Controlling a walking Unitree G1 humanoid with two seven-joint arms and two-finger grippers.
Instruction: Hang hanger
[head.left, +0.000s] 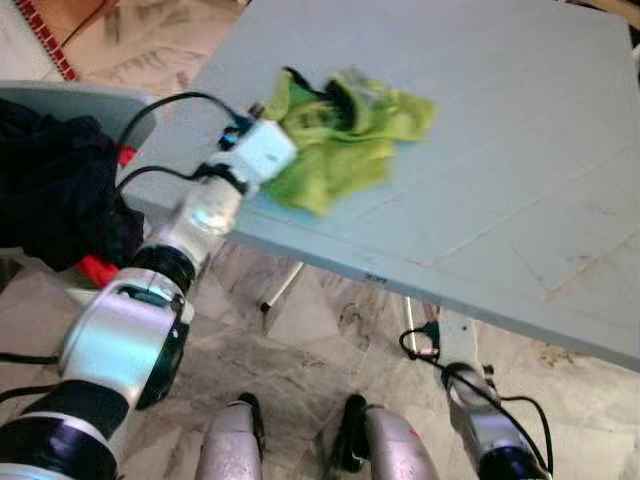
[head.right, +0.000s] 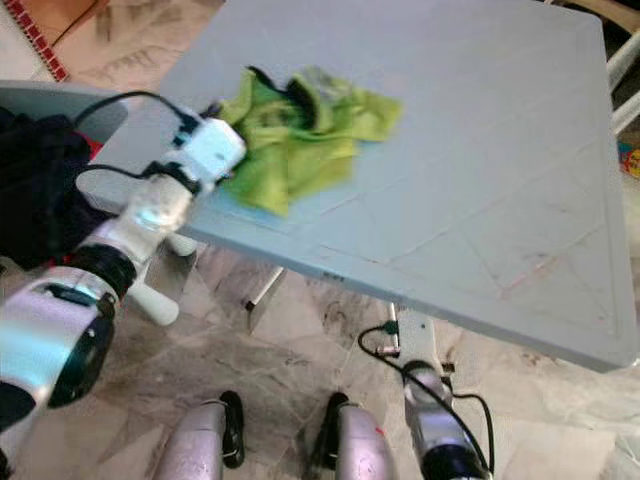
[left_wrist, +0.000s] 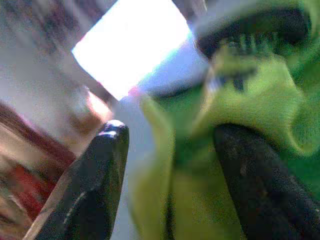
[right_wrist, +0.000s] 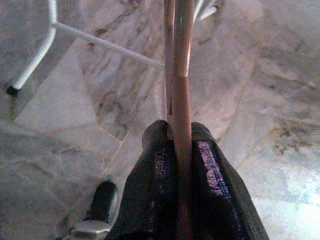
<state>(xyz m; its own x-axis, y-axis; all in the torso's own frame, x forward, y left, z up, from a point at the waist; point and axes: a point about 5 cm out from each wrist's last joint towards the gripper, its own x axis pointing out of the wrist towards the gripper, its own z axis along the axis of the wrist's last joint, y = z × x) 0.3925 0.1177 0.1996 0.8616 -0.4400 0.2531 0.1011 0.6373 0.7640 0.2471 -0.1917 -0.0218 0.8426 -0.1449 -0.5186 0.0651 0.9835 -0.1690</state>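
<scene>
A thin pinkish-tan wooden hanger bar (right_wrist: 182, 90) is clenched upright in the right hand (right_wrist: 181, 131); the left hand (left_wrist: 175, 150), fingers parted, is pressed into crumpled lime-green cloth (head.left: 345, 135) at the pale grey surface's (head.left: 500, 150) nine-o'clock edge.

left pincer (left_wrist: 170, 165) spread, arm outstretched | right pincer (right_wrist: 181, 145) clamped (arm low)

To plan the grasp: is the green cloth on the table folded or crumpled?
Crumpled: the green cloth lies bunched in uneven folds near the table edge.
</scene>
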